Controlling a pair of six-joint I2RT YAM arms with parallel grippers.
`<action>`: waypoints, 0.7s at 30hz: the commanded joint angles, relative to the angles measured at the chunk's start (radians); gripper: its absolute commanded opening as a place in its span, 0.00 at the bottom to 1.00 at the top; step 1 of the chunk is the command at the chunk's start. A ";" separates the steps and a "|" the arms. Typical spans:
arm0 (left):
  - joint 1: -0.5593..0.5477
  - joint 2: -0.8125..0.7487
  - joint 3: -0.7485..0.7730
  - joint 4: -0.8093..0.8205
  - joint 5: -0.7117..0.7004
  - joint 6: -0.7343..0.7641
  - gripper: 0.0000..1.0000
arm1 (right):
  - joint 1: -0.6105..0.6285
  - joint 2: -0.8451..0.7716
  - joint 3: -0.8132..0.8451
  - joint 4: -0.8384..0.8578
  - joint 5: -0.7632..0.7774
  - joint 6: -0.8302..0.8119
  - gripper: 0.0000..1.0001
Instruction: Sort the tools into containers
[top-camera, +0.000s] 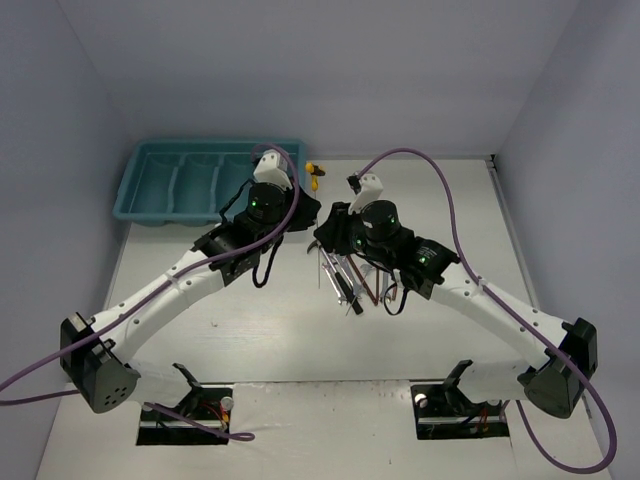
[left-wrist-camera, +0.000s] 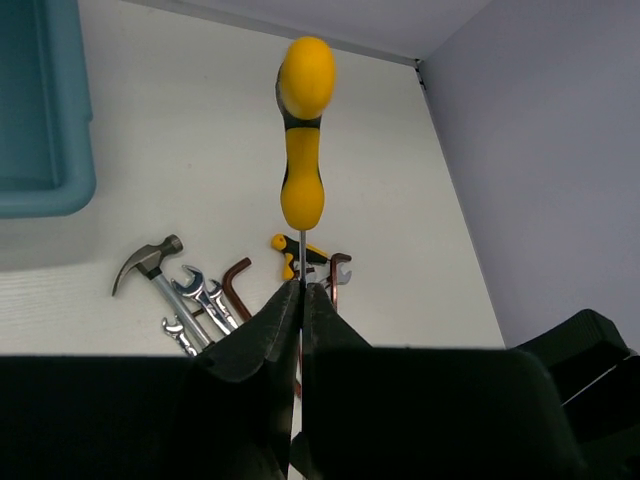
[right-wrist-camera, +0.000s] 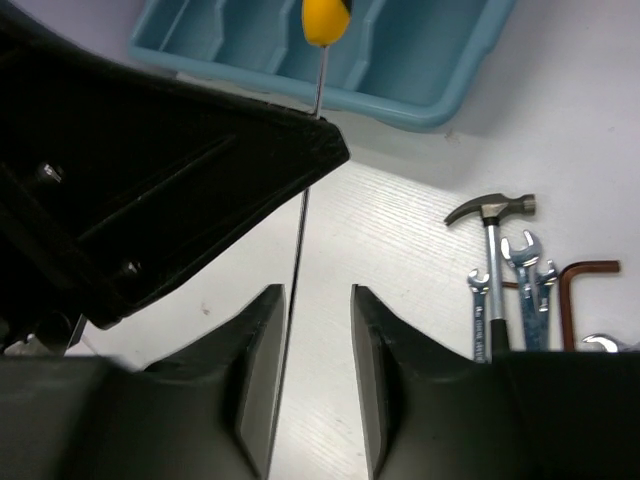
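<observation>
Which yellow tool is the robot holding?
The big yellow-and-black screwdriver, pinched by its thin shaft in the left gripper. The smaller yellow-handled tool just lies on the table near the wrenches.

one high overview from the near side, two close wrist views, hammer (left-wrist-camera: 148, 262) in both

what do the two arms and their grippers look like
Both the left arm and right arm have white links, black joints and black bases. A green light glows on each wrist joint, and a purple cable trails from each wrist. The left gripper and right gripper have black, wedge-shaped fingers tapering to narrow tips.
</observation>
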 joint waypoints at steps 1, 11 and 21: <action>0.027 -0.086 0.018 0.023 -0.054 0.065 0.00 | 0.008 -0.014 0.026 0.089 0.014 -0.013 0.44; 0.349 -0.193 0.013 -0.099 0.071 0.237 0.00 | 0.000 -0.078 -0.030 0.076 0.072 -0.080 0.61; 0.683 -0.108 0.127 -0.170 0.321 0.453 0.00 | -0.013 -0.096 -0.063 0.032 0.089 -0.162 0.62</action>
